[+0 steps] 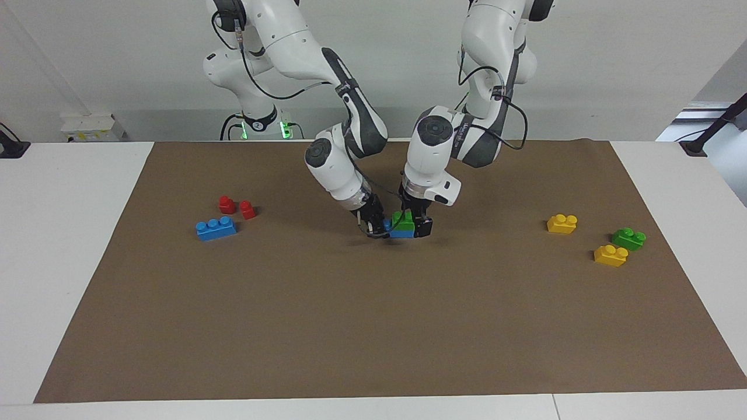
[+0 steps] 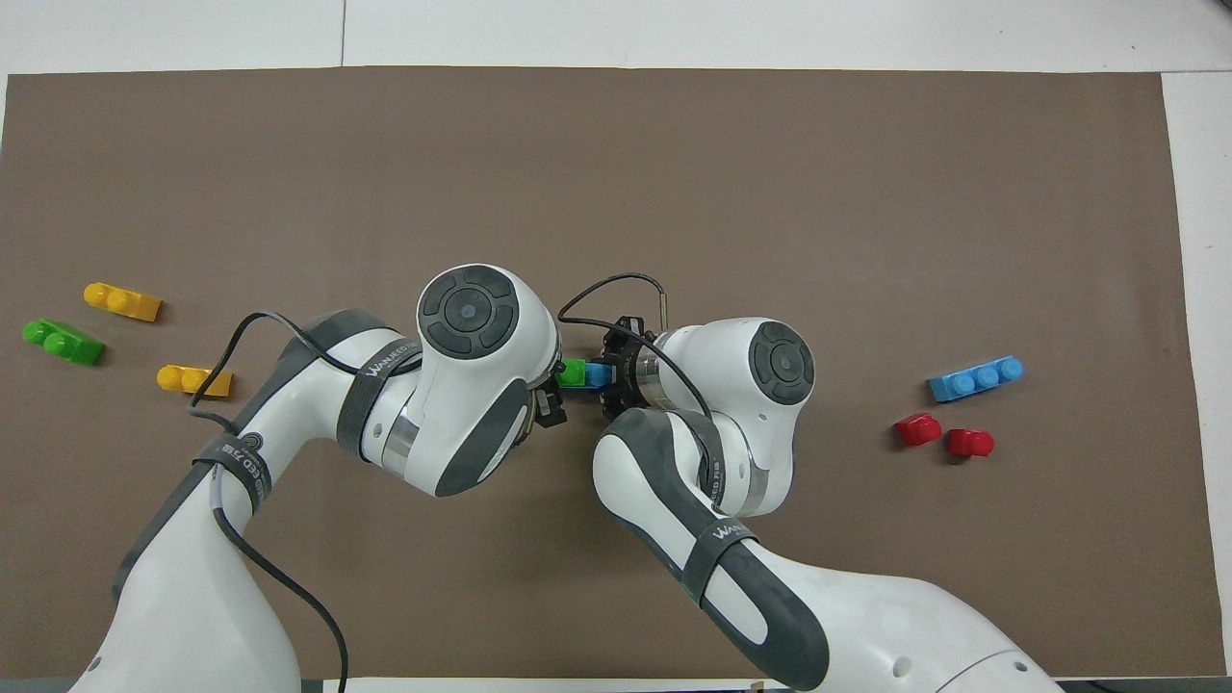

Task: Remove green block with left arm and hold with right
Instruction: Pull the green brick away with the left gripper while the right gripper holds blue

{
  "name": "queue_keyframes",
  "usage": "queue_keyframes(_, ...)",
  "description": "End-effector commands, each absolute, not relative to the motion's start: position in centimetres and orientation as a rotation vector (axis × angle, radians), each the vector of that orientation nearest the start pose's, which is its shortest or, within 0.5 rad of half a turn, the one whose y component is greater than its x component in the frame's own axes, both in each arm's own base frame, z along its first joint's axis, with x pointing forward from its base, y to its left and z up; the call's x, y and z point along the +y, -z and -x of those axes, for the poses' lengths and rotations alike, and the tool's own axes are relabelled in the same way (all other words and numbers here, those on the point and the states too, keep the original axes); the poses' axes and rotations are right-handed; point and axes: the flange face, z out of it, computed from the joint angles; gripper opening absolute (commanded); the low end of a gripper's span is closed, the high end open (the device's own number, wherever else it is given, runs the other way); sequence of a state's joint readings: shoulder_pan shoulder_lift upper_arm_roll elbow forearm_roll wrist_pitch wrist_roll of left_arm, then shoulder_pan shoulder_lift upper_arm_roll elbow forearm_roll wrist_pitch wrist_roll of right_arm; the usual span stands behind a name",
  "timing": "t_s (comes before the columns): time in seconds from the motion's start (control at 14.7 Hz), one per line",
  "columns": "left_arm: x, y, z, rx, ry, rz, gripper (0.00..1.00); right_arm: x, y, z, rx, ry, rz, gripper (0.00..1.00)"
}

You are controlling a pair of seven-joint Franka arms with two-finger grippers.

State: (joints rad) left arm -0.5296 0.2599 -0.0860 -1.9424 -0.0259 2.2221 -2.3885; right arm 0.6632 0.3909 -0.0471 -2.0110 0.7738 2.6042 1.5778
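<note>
Green block (image 1: 403,220) sits between left claw (image 1: 413,224) and right claw (image 1: 376,224).

From above I see only a sliver of the green block (image 2: 574,372); the left pincer's (image 1: 415,224) wrist hides the rest.

A brown mat (image 1: 373,326) covers the white bench (image 1: 64,245). Toward the right arm's end, a blue three-stud brick (image 1: 216,228) lies on the mat, and just beside it, nearer the robots, two small red blocks (image 1: 227,204) sit close together. Toward the left arm's end, one yellow brick (image 1: 562,223) lies apart; a second yellow brick (image 1: 610,255) sits just beside a spare green brick (image 1: 628,238), well clear of the mat's middle.
</note>
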Motion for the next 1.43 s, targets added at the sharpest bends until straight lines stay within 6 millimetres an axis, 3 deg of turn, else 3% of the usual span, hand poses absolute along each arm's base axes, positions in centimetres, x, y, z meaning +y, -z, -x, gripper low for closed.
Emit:
queue_keyframes(0.0,-35.1,-35.0,-49.5,2.424,0.032,-1.946,0.85,34.0,-27.0,-51.1,1.937,-0.414,1.919,0.0)
queue_keyframes(0.07,-35.2,-35.0,-49.4,2.407,0.005,-1.969,0.74,34.1,-27.0,-51.1,1.936,-0.413,1.919,0.0)
queue_keyframes(0.14,-35.6,-35.0,-49.2,2.392,-0.01,-1.988,0.55,34.1,-27.0,-51.1,1.931,-0.412,1.923,0.0)
queue_keyframes(0.2,-35.6,-35.0,-49.1,2.381,-0.014,-2.004,0.22,34.1,-26.9,-51.0,1.921,-0.411,1.934,0.0)
queue_keyframes(0.27,-35.7,-35.0,-49.2,2.359,-0.015,-2.025,0.04,34.0,-26.9,-51.1,1.915,-0.41,1.941,0.0)
queue_keyframes(0.34,-35.7,-35.1,-49.2,2.336,-0.015,-2.05,0.0,34.0,-26.9,-51.1,1.91,-0.408,1.945,0.0)
queue_keyframes(0.61,-35.7,-35.4,-49.3,2.332,-0.013,-2.042,0.0,34.0,-26.9,-51.1,1.908,-0.408,1.946,0.0)
queue_keyframes(0.82,-34.7,-37.1,-49.9,2.342,-0.015,-2.01,0.0,34.0,-26.9,-51.1,1.907,-0.407,1.947,0.0)
queue_keyframes(1.23,-29.5,-43.7,-51.4,2.385,-0.041,-1.915,0.0,33.9,-26.8,-50.9,1.91,-0.407,1.949,0.0)
queue_keyframes(1.36,-27.4,-45.0,-52.0,2.384,-0.047,-1.92,0.0,33.8,-27.0,-51.2,1.91,-0.412,1.944,0.0)
